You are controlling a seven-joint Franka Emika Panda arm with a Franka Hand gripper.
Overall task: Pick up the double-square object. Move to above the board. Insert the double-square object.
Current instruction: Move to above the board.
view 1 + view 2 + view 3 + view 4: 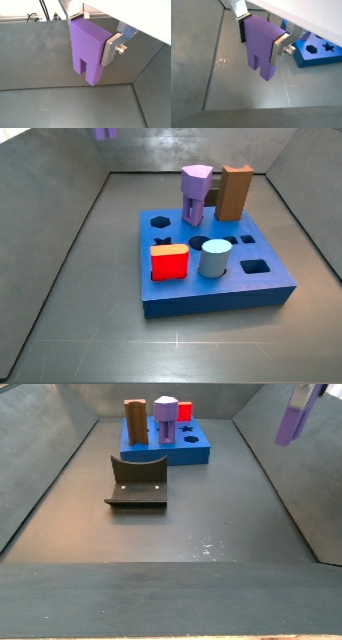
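My gripper [91, 35] is shut on the double-square object [87, 52], a light-purple block whose lower end splits into two legs. Both wrist views show the silver fingers [278, 49] clamping its upper sides. The block [291, 422] hangs high above the floor near a side wall, well away from the board [201, 447]. In a side view only its lower tip [104, 133] shows at the picture's edge. The board [214, 300] is a thick blue slab with shaped holes, and a corner of it [321, 54] shows past the held block.
On the board stand a tall purple peg [195, 190], a brown block [237, 191], a red block [168, 262] and a pale blue cylinder [215, 259]. The dark fixture [138, 482] sits on the floor in front of the board. Grey walls enclose the workspace.
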